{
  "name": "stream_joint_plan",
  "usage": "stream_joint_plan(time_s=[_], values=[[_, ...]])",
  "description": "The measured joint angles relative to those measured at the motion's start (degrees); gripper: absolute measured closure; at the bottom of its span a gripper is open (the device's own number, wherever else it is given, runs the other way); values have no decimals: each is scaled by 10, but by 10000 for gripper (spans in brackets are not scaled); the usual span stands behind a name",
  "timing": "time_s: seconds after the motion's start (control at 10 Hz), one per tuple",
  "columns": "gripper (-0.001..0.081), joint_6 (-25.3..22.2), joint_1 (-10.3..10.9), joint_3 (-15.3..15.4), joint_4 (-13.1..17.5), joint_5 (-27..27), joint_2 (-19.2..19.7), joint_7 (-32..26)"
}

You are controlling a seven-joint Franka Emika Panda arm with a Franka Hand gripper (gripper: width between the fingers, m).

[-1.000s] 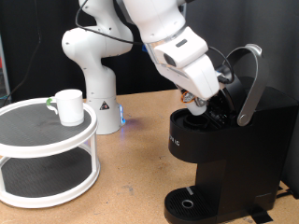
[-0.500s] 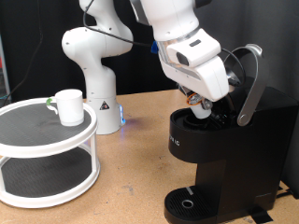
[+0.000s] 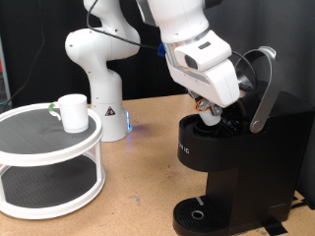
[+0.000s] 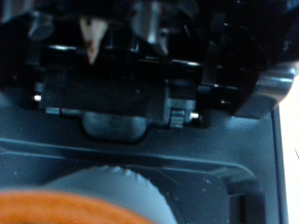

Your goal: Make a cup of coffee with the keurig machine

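The black keurig machine [image 3: 236, 167] stands at the exterior view's right with its silver-grey lid handle [image 3: 264, 88] raised and the lid open. My gripper [image 3: 211, 113] is at the open pod chamber, shut on a small white coffee pod [image 3: 210, 116] just above the opening. In the wrist view the pod's tan top [image 4: 79, 203] is blurred and close, with the machine's dark inner parts [image 4: 140, 84] beyond it. The white cup [image 3: 71, 111] stands upright on the top tier of a round white stand [image 3: 49, 140] at the exterior view's left, far from my gripper.
The round drip tray [image 3: 197, 213] at the machine's foot is bare. The arm's white base [image 3: 98, 74] stands at the back on the brown table [image 3: 138, 177], between the stand and the machine. A black curtain is behind.
The arm has shifted a little towards the exterior view's right and over the open chamber with the pod; in the last half second nothing has moved.
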Motion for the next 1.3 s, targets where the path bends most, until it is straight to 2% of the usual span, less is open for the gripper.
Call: stream_joint_plan(time_s=[0.6, 1.3], values=[[346, -8, -4, -11, 0, 26, -1, -17], [346, -18, -7, -20, -4, 26, 0, -33]])
